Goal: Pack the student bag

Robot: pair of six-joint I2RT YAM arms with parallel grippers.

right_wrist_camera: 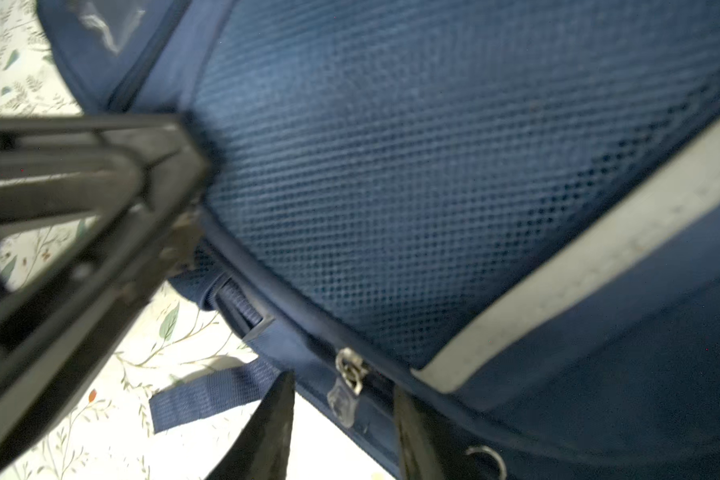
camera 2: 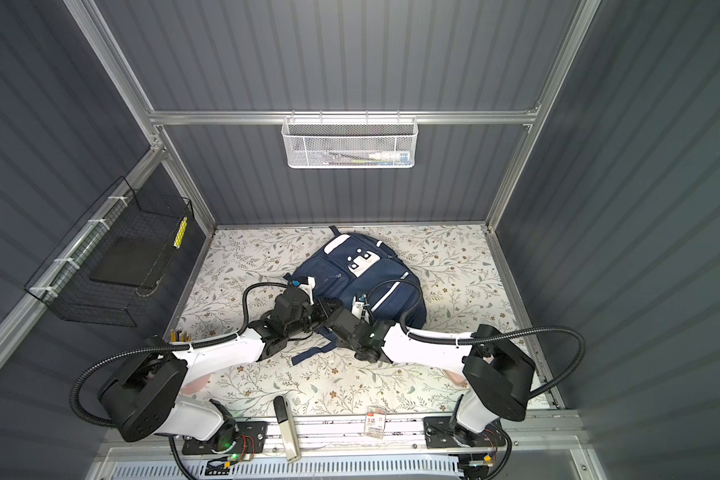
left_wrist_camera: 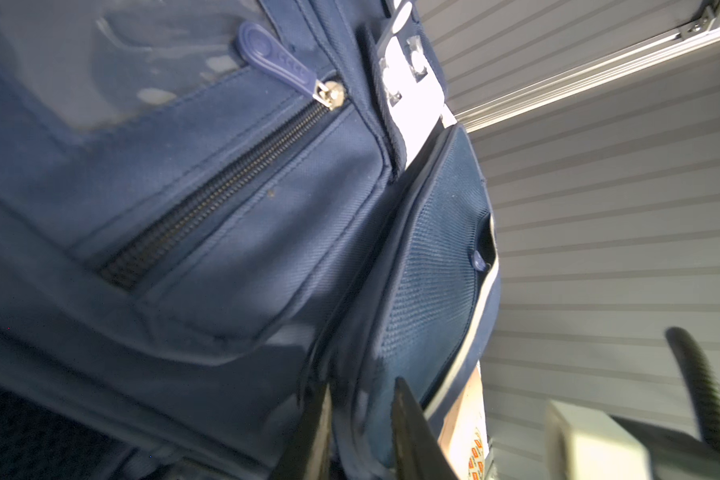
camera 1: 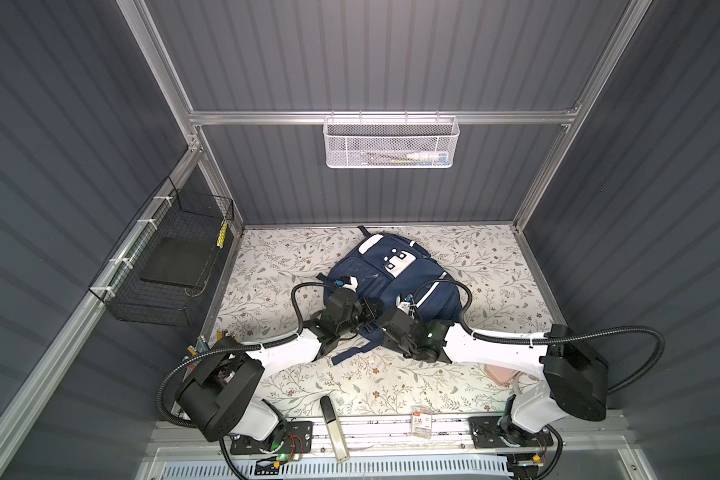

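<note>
**A:** Where is the student bag (camera 1: 391, 274)?

**B:** In both top views it lies front side up at the centre of the frame, on the floral tabletop (camera 1: 275, 257). Its long axis runs from the upper middle of the frame down towards the arms, leaning slightly right. The carry loop (camera 1: 362, 229) is at the far end and loose straps (camera 1: 352, 351) trail at the near end.

**A:** And the pincers?

**B:** Both are at the bag's near end, close together. The left gripper (left_wrist_camera: 362, 388) is at the lower-left edge of the bag. Its jaws stand narrow and pinch a ridge of navy fabric beside the mesh side pocket (right_wrist_camera: 391, 187). The right gripper (right_wrist_camera: 341, 382) is just to the right of it, jaws parted and holding nothing.

**A:** What sits in that gap?

**B:** A clear zipper pull (right_wrist_camera: 341, 401). As far as the right wrist view shows, it touches neither side.

**A:** Which arm is better placed?

**B:** The right one, I judge. The pull lies straight ahead of it, and the zip track runs on along the bag's edge. The coming move is probably to close on the tab and draw it along that edge while the left one anchors the fabric.
</note>
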